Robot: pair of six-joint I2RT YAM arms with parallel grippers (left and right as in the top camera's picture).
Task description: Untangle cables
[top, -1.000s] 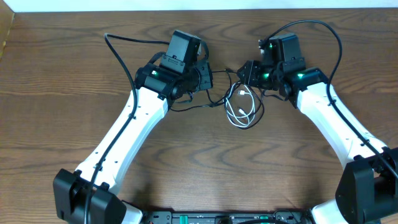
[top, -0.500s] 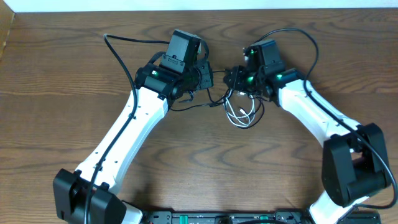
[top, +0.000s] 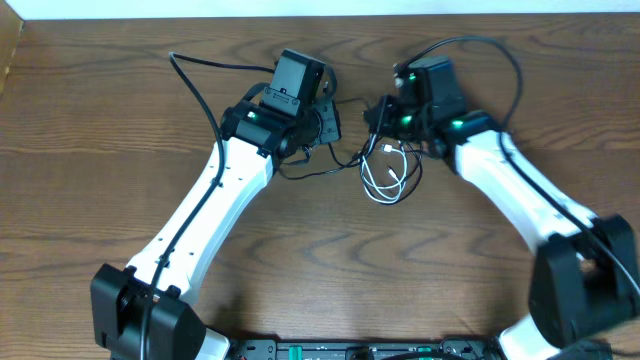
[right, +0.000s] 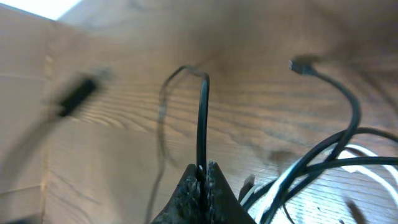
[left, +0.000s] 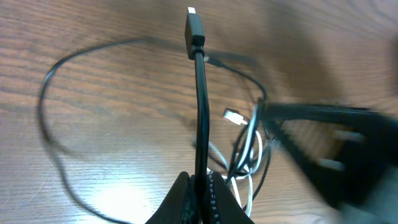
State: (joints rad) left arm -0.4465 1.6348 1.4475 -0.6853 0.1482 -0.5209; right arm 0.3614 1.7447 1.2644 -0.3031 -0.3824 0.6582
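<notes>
The black cable (top: 322, 167) and the white cable (top: 385, 176) lie tangled in a loose coil on the table between my two grippers. My left gripper (top: 331, 122) is shut on the black cable (left: 200, 106) a short way below its plug end (left: 193, 25), which sticks out past the fingers. The white cable (left: 252, 146) and its plug (left: 233, 115) lie beyond. My right gripper (top: 379, 113) is shut on a black cable strand (right: 202, 118). Black and white loops (right: 339, 152) and a black plug (right: 302, 64) lie to its right.
The wooden table (top: 100, 150) carries only the cables. Thick black arm wires (top: 505, 60) arc behind the left arm (top: 195, 80) and the right arm. The table's back edge (top: 150, 18) runs along the top. The right gripper shows blurred in the left wrist view (left: 348, 149).
My right gripper swung left toward the left gripper, then lifted slightly back, and closed on the black strand. The white coil shifted a little left. The left gripper nudged slightly toward the back.
</notes>
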